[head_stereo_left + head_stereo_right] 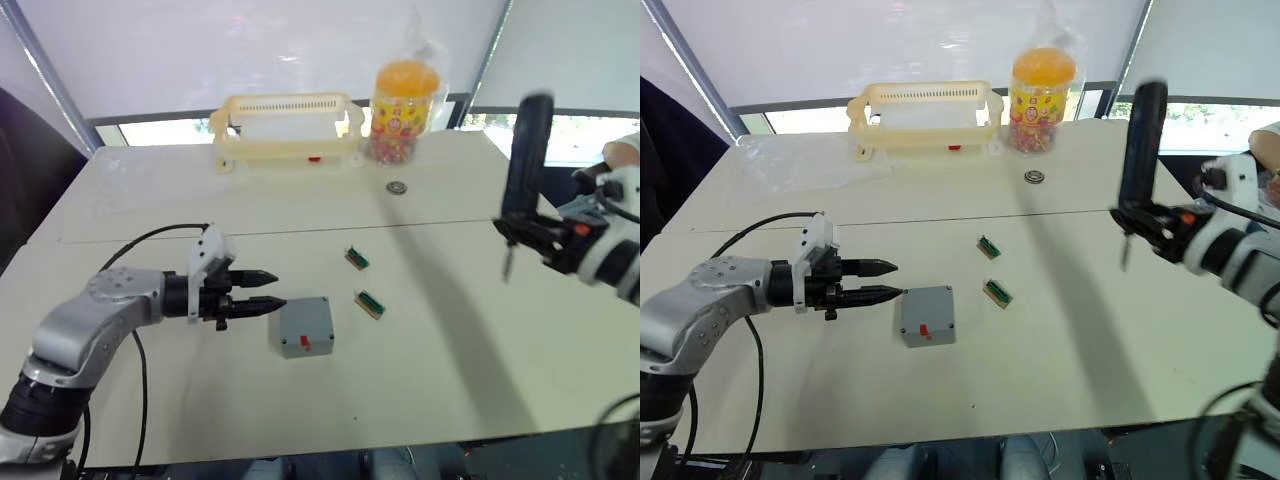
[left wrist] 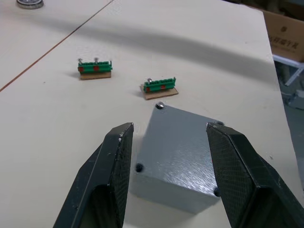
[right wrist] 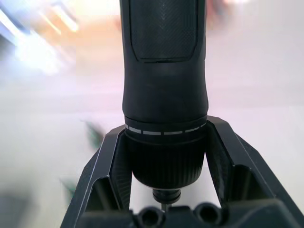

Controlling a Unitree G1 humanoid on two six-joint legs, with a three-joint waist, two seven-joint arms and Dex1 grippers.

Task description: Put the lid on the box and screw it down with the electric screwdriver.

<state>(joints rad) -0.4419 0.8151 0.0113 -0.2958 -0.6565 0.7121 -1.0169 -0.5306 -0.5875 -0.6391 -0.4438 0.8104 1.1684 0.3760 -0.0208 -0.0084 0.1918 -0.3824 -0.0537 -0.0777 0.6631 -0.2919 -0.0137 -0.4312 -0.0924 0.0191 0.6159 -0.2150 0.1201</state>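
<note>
Lid seated on box, mid-desk; left pincer open beside it. Right pincer grips upright screwdriver; next, bit must meet a corner screw.

left gripper: jaws apart, low; right gripper: jaws clamped, raised

My left arm in silver-grey curved shells, black cable looping off it, white wrist block, black tapered fingers, right forearm white with black bands
</note>
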